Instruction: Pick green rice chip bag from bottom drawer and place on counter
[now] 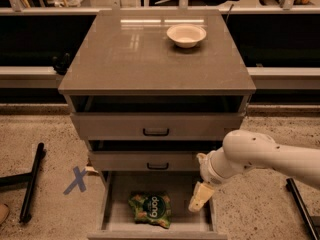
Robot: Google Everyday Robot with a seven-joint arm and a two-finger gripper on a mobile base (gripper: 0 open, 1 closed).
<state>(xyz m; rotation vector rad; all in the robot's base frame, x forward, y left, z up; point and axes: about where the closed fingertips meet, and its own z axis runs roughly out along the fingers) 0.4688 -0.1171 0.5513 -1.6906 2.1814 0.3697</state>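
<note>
The green rice chip bag [150,209] lies flat on the floor of the open bottom drawer [120,219], near its front middle. My gripper [199,198] hangs from the white arm over the drawer's right side, to the right of the bag and apart from it. The counter [125,59] is the glossy grey-brown top of the cabinet, above the two closed drawer fronts.
A white bowl [186,35] stands on the counter at the back right. A blue X mark [76,179] is on the speckled floor left of the cabinet. Black bars lie on the floor at the left [31,189] and far right [300,204].
</note>
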